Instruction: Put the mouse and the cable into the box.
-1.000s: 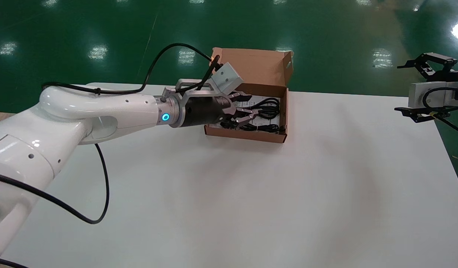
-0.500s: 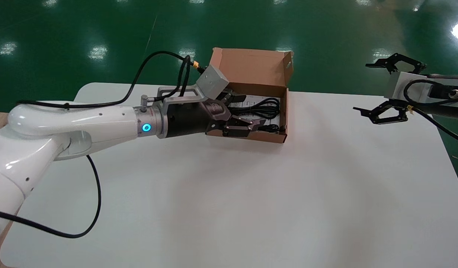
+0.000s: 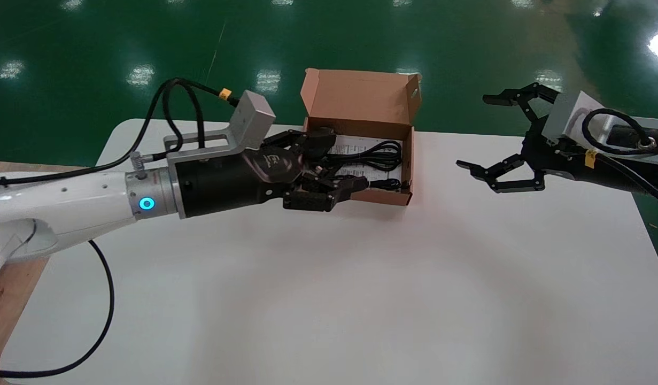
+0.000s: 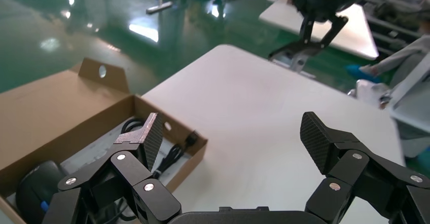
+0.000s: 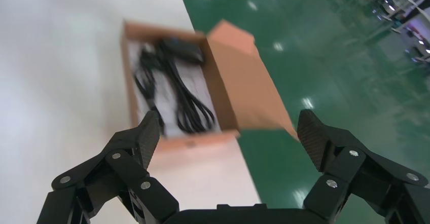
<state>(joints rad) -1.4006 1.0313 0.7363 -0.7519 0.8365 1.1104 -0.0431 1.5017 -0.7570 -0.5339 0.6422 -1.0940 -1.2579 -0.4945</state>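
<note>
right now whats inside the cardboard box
In the box, a coiled black cable lies on a printed sheet, with a black mouse at the left end. The open left pincer covers the box's near left corner in the head view.

Box (image 3: 361, 99): brown cardboard, open, lid flap folded back past the table's far edge. Sits at the far edge of the table (image 3: 361, 278). Cable (image 3: 381, 154): black, bundled in loose loops, lying flat inside the box on a white printed sheet (image 3: 353, 143), toward the right end. Mouse (image 4: 36, 187): black, also inside, at the left end beside the cable. Both sit below the walls.
</note>
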